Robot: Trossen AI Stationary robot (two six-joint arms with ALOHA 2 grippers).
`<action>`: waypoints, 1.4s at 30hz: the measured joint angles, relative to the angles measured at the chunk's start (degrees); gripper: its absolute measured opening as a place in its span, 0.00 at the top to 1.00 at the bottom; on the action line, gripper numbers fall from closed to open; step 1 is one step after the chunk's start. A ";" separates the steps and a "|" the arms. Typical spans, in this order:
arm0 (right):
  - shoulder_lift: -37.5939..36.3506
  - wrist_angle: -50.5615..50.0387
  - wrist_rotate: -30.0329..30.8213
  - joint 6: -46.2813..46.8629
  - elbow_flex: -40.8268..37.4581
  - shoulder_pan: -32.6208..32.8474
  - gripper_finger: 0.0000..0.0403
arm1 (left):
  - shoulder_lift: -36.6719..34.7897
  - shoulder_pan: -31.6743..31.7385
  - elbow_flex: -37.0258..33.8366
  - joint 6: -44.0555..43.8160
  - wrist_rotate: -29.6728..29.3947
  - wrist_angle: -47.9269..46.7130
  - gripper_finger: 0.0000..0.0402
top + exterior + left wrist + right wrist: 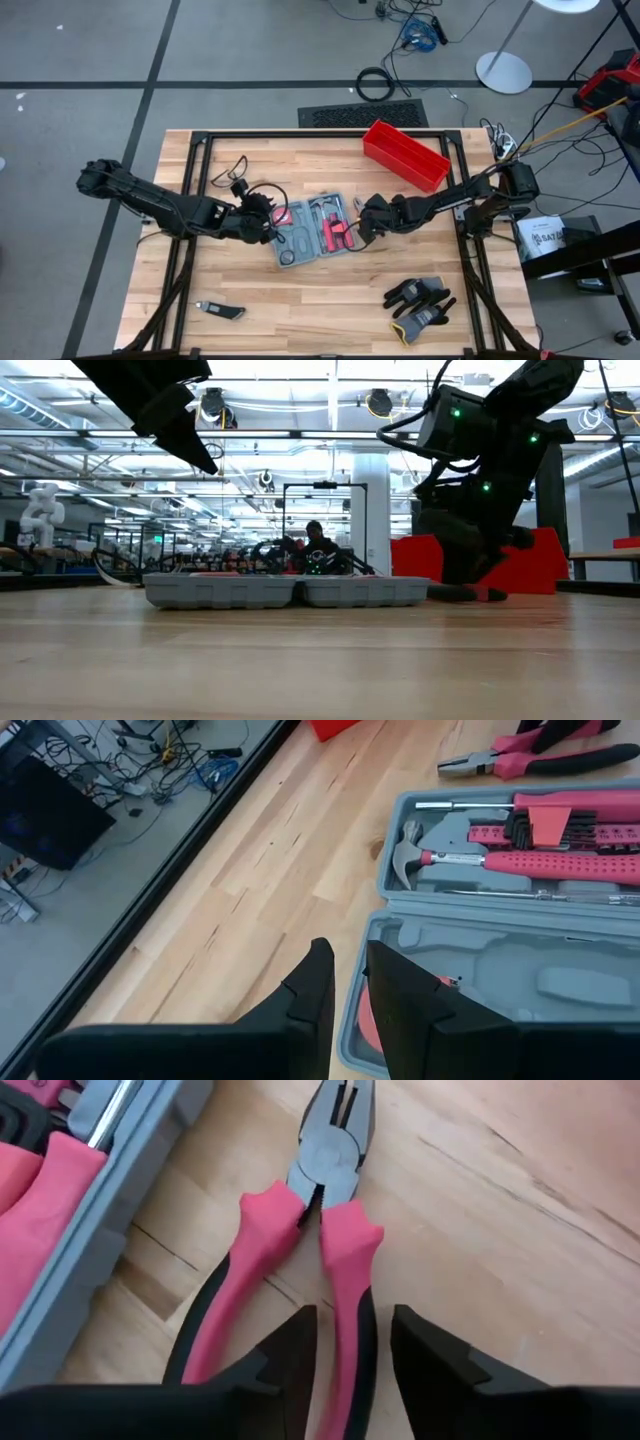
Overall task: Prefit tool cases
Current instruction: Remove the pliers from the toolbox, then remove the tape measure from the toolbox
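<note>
The grey tool case point(312, 230) lies open and flat on the wooden table, both halves up, with a hammer point(470, 860) and other pink-handled tools in its slots. Pink-and-black pliers point(320, 1210) lie on the wood just beyond the case's right side. My right gripper point(355, 1365) points steeply down, open, its fingers on either side of one plier handle. My left gripper point(348, 995) hangs above the case's left half point(520, 970), well clear of it in the low view. Its fingers are a narrow gap apart, and nothing is between them. My right gripper stands astride one pink plier handle point(350, 1280), near its free end, coming from above along the handle. A strip of wood shows between the handle and one finger point(430, 1360). I cannot tell whether the other finger touches the handle. The pliers lie flat on the table.
A red open bin point(405, 155) stands at the far right. Black-and-grey gloves point(420, 300) lie near the front right, and a small knife point(222, 311) near the front left. A black cable point(240, 170) loops behind my left arm.
</note>
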 joint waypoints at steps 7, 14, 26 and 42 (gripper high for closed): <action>-5.63 -1.89 2.00 -1.64 2.54 0.85 0.74 | 0.00 0.00 0.00 0.00 0.02 -0.01 0.83; -9.92 2.37 3.28 -12.69 7.46 3.87 0.75 | 0.25 0.00 -0.75 0.11 0.02 -0.19 0.83; -0.27 20.14 2.24 -35.44 14.27 3.17 0.75 | 0.46 0.22 -1.20 0.10 -1.41 -5.07 0.83; 25.90 15.65 -13.03 -43.71 40.14 -7.85 0.64 | 0.70 5.92 -12.30 -5.92 0.09 -7.77 0.83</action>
